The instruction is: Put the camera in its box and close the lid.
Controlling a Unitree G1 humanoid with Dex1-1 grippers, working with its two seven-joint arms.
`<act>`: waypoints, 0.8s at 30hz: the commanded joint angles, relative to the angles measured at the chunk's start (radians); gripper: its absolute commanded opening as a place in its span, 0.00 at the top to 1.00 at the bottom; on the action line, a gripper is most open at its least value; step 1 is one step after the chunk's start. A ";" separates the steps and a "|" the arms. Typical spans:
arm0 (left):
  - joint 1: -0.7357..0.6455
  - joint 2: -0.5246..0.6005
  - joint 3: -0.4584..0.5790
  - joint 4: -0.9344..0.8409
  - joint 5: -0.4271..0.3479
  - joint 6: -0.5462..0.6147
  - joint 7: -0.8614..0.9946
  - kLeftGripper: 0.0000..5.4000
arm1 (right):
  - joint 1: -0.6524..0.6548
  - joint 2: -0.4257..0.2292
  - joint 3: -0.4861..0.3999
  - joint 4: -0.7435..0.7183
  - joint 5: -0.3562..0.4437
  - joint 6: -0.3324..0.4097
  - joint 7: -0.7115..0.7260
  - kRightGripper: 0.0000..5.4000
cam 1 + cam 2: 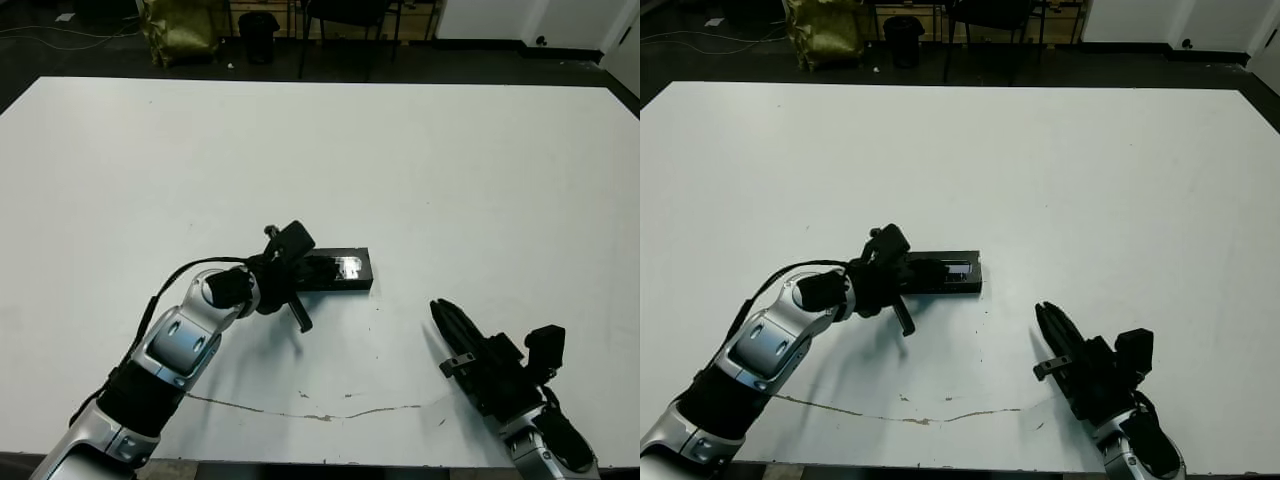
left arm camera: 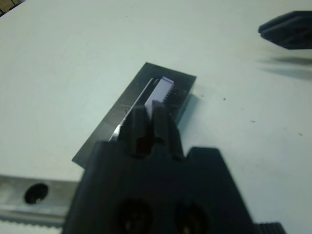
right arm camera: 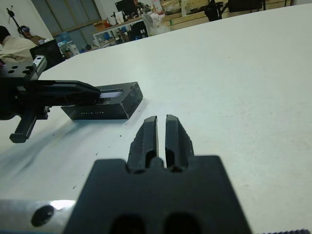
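Black box (image 1: 338,270) near table centre, lid (image 2: 146,105) on, glossy stripe up.

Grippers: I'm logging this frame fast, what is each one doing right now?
Left gripper: shut, fingers resting over the closed black rectangular box, gripping nothing visible.
Right gripper: shut, empty, apart from the box.

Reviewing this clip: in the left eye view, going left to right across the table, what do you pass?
Left gripper → closed box, lid on top, with the fingers resting on it → right gripper, fingers shut, apart from the box.
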State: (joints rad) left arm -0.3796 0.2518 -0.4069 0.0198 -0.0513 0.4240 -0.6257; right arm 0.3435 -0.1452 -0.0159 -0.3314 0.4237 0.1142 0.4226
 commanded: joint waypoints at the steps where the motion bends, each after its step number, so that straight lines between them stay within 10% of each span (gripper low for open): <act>1: 0.059 0.042 -0.024 0.064 0.040 0.036 -0.009 0.99 | 0.011 -0.007 -0.006 0.004 0.001 0.018 -0.007 1.00; 13: 0.084 0.046 0.022 0.117 0.018 -0.008 -0.020 0.99 | 0.008 -0.004 -0.004 0.010 0.002 0.010 -0.006 1.00; 24: 0.237 0.059 0.366 -0.355 -0.266 0.151 0.041 0.99 | 0.011 -0.010 -0.020 -0.091 0.009 0.033 -0.053 1.00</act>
State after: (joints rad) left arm -0.1732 0.2993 -0.0852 -0.2893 -0.2903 0.5430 -0.6040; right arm 0.3472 -0.1479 -0.0234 -0.3985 0.4331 0.1245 0.3896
